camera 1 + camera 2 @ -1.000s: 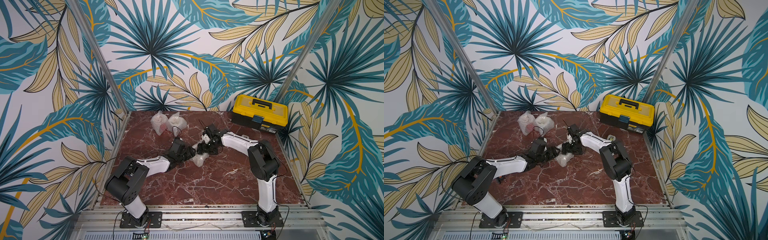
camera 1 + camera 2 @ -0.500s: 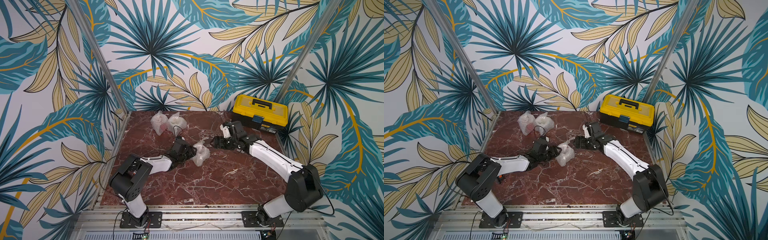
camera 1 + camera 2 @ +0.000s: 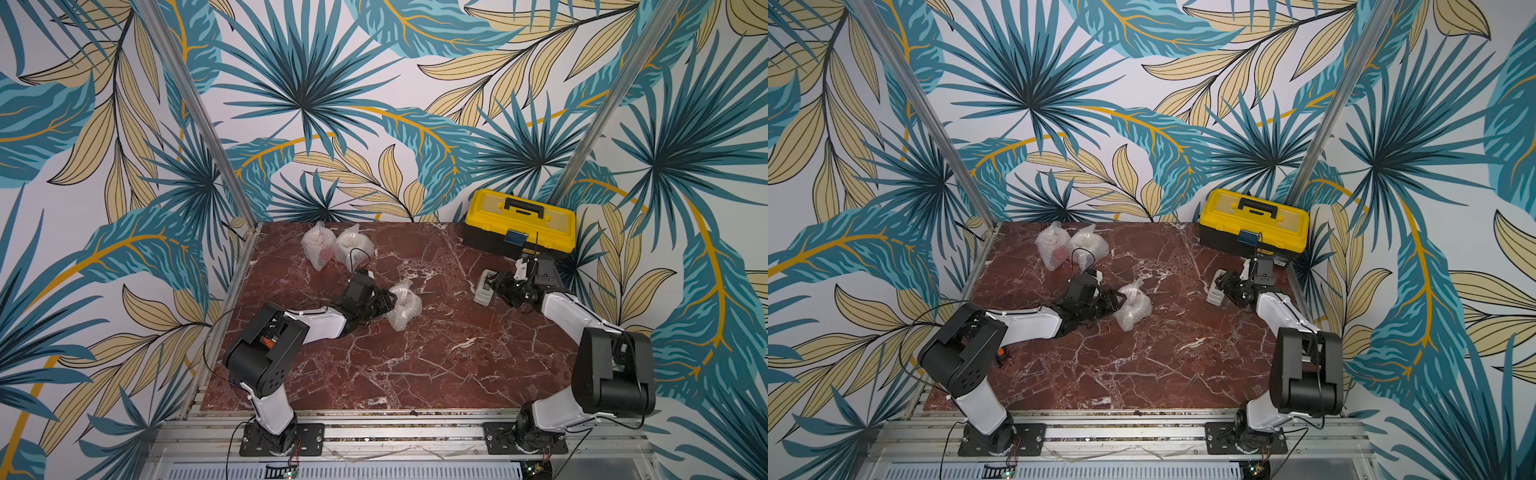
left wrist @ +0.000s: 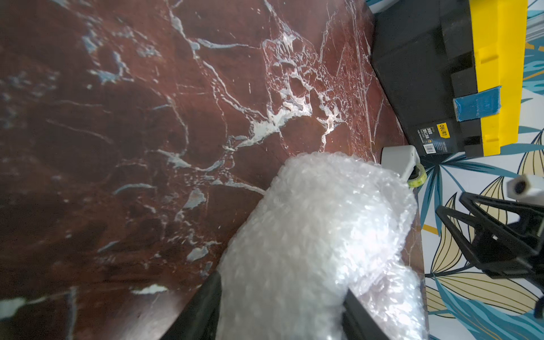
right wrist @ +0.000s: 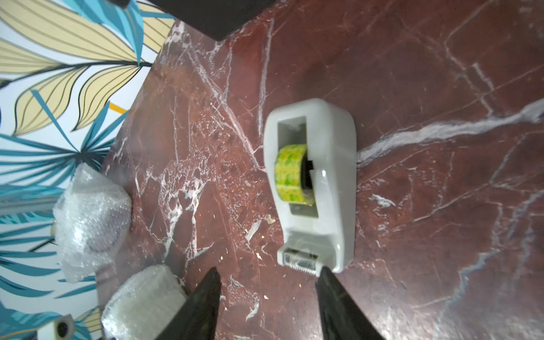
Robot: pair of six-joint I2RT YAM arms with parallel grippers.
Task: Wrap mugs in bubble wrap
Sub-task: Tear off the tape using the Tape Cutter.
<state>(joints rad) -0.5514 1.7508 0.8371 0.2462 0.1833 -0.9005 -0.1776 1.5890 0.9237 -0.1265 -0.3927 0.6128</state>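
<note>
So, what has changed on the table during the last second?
The right gripper left the centre bundle and swung to the robot's right; it now hovers open before the tape dispenser. The left gripper kept its grip on that bundle. The two wrapped bundles at the back and the toolbox stayed put.

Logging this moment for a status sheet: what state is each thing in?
left gripper: shut on middle bundle.
middle bundle: wrapped, gripped.
right gripper: open, empty, at tape dispenser.
tape dispenser: upright, roll loaded.
reddish bundle: wrapped, resting.
white bundle: wrapped, resting.
toolbox: lid closed.
</note>
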